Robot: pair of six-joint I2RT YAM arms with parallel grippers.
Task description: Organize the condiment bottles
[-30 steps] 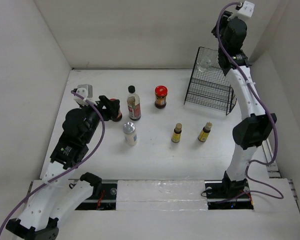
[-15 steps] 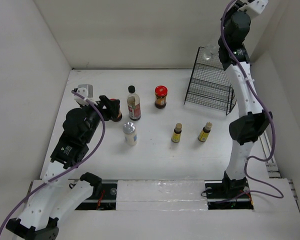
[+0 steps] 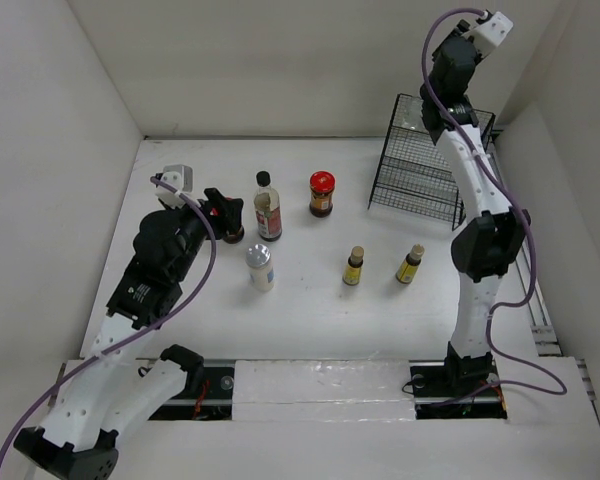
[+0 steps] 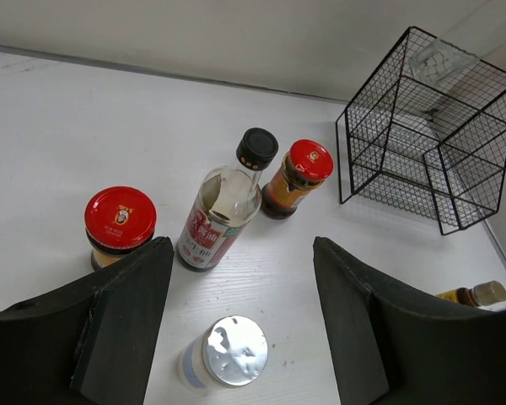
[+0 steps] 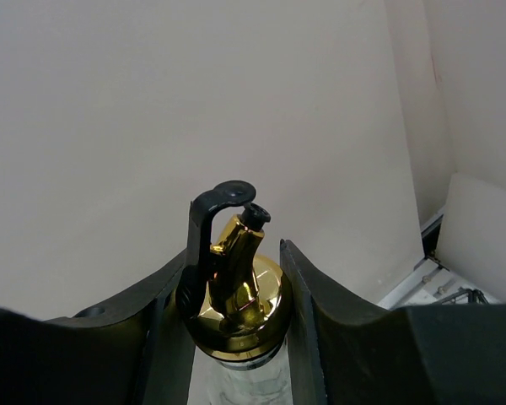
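on the far left my left claw (image 4: 240, 245) hangs high over the table (image 3: 310, 310), fingers apart and gripping nothing, looking down on the cluster it would have to pick from. nearest its left finger stands a red-capped jar (image 4: 120, 218). just right of that is a tall black-capped bottle (image 4: 223, 207) with a red label, and beside it a dark sauce bottle (image 4: 297, 173) with a red cap. the white shaker (image 4: 234, 350) with its silver lid sits in front of them. these stand close together, so i judge a sideways reach for the tall one could clip a neighbour. further right, well apart from that group, a small yellow bottle (image 3: 353, 265) and a second yellow bottle (image 3: 411, 264) stand upright on open table, easy to get at. at the back right is the black wire basket (image 3: 425, 170). my right claw (image 5: 236, 257) is raised high above it, clamped on the gold cap of the clear gold-spouted bottle (image 5: 236, 304), which hangs by its neck, off the table. i take this as a lift towards the basket. its wire rim is what stands in the way, and from overhead the bottle's clear body shows beside the arm, over the basket's top.
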